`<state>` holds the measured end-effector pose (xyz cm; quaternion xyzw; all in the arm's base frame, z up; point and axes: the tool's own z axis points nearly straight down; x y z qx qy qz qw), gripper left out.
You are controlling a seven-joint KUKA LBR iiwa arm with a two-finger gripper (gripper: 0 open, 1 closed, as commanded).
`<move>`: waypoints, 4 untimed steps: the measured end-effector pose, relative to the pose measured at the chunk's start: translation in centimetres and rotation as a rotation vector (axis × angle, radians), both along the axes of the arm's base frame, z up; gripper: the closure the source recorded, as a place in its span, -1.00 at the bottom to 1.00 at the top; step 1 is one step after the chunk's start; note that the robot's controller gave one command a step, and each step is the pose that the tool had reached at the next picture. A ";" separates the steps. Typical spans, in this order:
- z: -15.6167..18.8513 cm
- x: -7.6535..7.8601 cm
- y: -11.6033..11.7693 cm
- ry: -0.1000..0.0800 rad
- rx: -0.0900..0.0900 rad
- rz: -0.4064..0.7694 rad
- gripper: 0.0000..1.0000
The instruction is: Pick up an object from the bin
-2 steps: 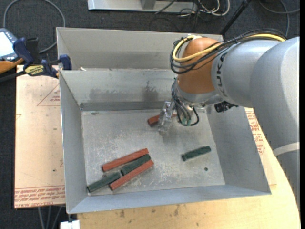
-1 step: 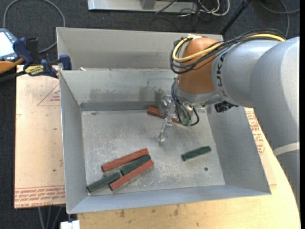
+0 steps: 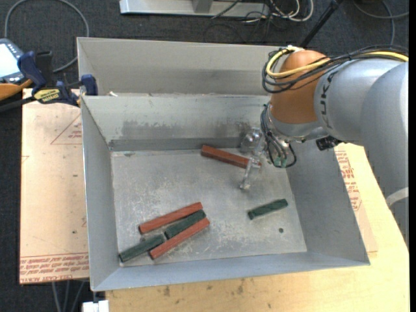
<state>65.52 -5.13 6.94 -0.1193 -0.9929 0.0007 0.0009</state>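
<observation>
While the bin floor is mostly bare scuffed grey, the gripper sits near the back wall, at the right end of a red bar; can't tell if it's clamped. Just in front lies a green bar, with more bars heaped front-left and the middle open.

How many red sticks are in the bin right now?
3. One red stick lies near the back wall, its right end at the gripper; two more lie front-left, among green sticks. None seems hidden.
</observation>
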 end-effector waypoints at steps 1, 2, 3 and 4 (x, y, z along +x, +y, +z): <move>0.2 0.1 0.4 -0.005 0.001 0.005 1.00; 11.7 -4.4 -4.0 -0.012 -0.001 -0.011 1.00; 11.2 -4.4 -3.8 -0.005 0.001 -0.008 -1.00; 0.2 -5.3 -1.7 0.003 0.003 0.016 -1.00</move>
